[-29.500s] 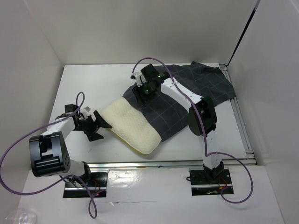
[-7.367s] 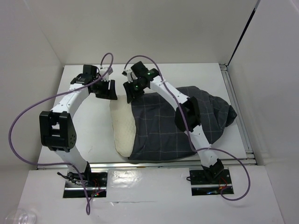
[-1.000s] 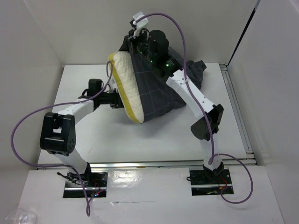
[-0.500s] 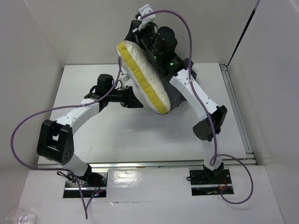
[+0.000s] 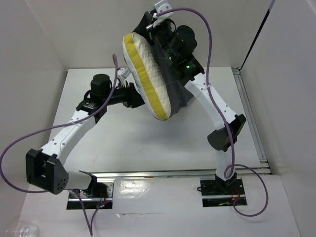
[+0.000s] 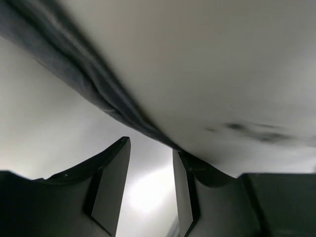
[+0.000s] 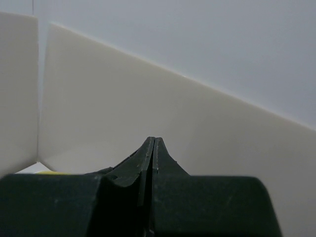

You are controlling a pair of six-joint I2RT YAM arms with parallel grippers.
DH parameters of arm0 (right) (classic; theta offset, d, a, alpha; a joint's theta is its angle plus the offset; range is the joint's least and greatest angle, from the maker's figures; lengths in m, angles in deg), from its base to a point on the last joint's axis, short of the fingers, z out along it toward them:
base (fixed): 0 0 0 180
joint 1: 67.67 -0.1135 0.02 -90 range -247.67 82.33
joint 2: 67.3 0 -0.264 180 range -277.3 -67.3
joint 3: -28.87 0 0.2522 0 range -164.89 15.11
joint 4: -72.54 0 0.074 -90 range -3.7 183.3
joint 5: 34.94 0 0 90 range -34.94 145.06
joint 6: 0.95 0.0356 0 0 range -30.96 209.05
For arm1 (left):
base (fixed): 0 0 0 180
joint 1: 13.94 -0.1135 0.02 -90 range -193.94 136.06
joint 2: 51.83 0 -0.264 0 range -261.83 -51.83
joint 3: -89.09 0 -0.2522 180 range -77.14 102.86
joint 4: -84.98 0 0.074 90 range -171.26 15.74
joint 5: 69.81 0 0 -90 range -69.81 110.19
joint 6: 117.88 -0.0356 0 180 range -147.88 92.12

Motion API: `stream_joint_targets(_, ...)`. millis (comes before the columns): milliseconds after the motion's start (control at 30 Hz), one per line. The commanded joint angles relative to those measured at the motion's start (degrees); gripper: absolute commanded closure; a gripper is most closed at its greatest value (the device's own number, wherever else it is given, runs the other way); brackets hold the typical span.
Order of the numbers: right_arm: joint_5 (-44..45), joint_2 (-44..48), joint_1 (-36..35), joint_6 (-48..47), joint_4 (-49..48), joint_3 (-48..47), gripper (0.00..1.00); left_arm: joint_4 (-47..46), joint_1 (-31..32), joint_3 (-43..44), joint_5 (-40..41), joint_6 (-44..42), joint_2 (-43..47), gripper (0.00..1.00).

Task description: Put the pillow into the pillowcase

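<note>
The large cream-white quilted pillow with yellow edge piping is hanging well above the white table. The side facing the table's right edge is sheathed in the charcoal-grey, windowpane-checked cloth pillowcase, and the yellow-edged end is showing bare. The right gripper, highest above the table, is pinching the case's top edge, fingers pressed flat together. The left gripper is hovering above the table just beside the pillow's underside, fingers spread, with a dark fold of the case running just above them.
</note>
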Motion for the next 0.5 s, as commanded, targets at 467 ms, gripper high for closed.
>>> stream_joint_targets(467, -0.3, 9.1, -0.2, 0.7, -12.0, 2.2, 1.0, 2.3, 1.7, 4.4, 12.6, -0.9, 6.9, 0.43)
